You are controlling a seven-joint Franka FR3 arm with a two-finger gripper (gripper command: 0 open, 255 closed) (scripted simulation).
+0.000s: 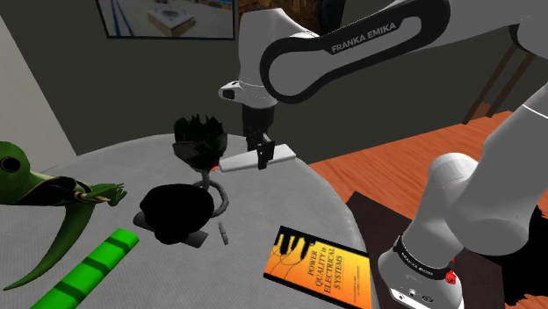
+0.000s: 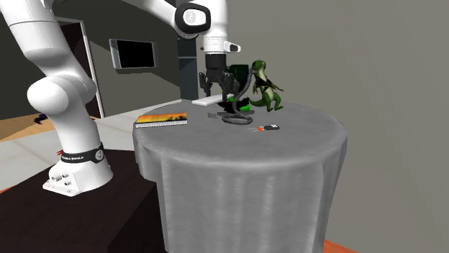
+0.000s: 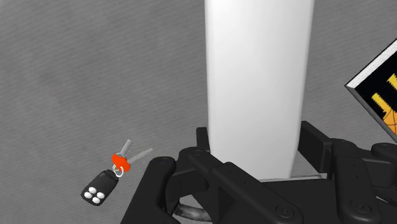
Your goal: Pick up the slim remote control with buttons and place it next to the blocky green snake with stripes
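**Remote in the grasp above the cloth: hazards on the way to the snake**

The black gripper (image 1: 264, 156) was clamped across the narrow width of the slim remote (image 3: 257, 76), which was drawn plain white. In the shoulder view the remote's long body stuck out to both sides of the fingers and appeared to hang just above the far part of the cloth-covered round table (image 2: 237, 165).

The striped green snake (image 1: 92, 263) lay well apart from it, toward that view's lower left. Between the two stood a bulky black shape (image 1: 176, 211) and a dark spiky object (image 1: 200, 136), and the green dinosaur (image 1: 35, 184) was near the snake.

A low carry would probably sweep an overhanging end into this clutter, which could twist the remote in the grip or knock it loose. Opening the fingers too high could let it bounce against the snake. The keys with a black fob (image 3: 111, 175) and the orange-and-black book (image 1: 316, 263) lay off the likely path.

No buttons were visible on the remote. The gripper body hid its near end in the wrist view, and the picture's edge cut off the snake's lower end. The black shape's form could not be made out.
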